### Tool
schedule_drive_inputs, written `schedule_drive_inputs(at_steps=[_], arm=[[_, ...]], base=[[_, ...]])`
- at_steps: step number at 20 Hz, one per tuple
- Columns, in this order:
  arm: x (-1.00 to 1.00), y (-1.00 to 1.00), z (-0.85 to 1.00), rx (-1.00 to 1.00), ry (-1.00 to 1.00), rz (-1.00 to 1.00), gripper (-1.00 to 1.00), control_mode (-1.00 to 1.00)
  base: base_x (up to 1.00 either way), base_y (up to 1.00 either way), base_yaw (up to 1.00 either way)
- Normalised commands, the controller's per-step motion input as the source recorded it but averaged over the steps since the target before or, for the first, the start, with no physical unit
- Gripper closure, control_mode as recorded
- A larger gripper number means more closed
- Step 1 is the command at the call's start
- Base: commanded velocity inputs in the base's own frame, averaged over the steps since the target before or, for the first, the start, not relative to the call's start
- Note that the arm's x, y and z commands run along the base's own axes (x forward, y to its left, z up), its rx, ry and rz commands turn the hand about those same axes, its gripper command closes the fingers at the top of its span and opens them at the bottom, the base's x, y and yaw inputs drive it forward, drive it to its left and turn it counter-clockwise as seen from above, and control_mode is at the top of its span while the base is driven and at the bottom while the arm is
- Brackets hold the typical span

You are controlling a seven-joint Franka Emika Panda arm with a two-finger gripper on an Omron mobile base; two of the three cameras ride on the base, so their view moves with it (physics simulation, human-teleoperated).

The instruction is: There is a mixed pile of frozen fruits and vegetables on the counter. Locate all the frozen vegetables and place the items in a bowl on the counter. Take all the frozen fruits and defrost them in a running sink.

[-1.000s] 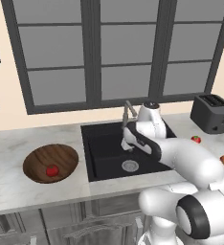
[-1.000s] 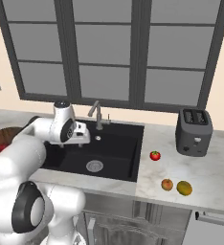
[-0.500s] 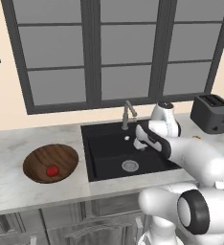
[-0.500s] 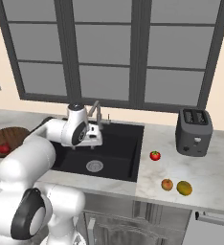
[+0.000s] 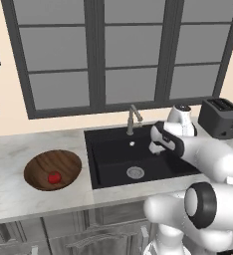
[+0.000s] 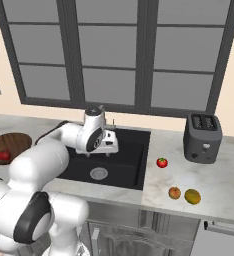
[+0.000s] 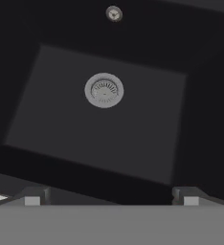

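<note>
My gripper [image 6: 110, 148] hangs open over the black sink [image 6: 131, 150] with nothing between its jaws. In the hand view the gripper [image 7: 110, 197] looks down at the round metal drain [image 7: 104, 90]. From the left base view the gripper [image 5: 155, 148] sits over the sink's [image 5: 108, 164] right half, just right of the faucet [image 5: 133, 119]. The dark wooden bowl [image 5: 41, 164] stands on the counter [image 5: 14, 189] at the left and holds one red vegetable piece [image 5: 54, 178]. A round red vegetable [image 6: 162, 162], an orange fruit [image 6: 174, 192] and a yellow-green fruit [image 6: 192, 196] lie on the counter right of the sink.
A dark toaster [image 6: 203, 137] stands at the back right of the counter, behind the loose produce. A dark-framed window runs along the wall behind the sink. The counter's front edge lies close to the orange and yellow-green fruits.
The arm has shifted a little to the right over the sink, carrying the open gripper from near the basin's middle to its right half. The red piece stays in the bowl.
</note>
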Motion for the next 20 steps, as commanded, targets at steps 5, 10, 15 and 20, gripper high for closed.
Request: schedule_drive_inputs(at_steps=[5,10,15,20], arm=[[0.09,-0.43,0.00,0.00,0.00,0.00,-1.00,-1.00],[0.12,-0.41,0.00,-0.01,0.00,-0.03,-1.00,-1.00],[0.15,-0.38,0.00,-0.01,0.00,-0.05,-1.00,-1.00],[0.11,-0.36,0.00,-0.01,0.00,-0.03,-1.00,-1.00]], base=[[0.00,0.00,0.00],[0.00,0.00,0.00],[0.00,0.00,0.00],[0.00,0.00,0.00]])
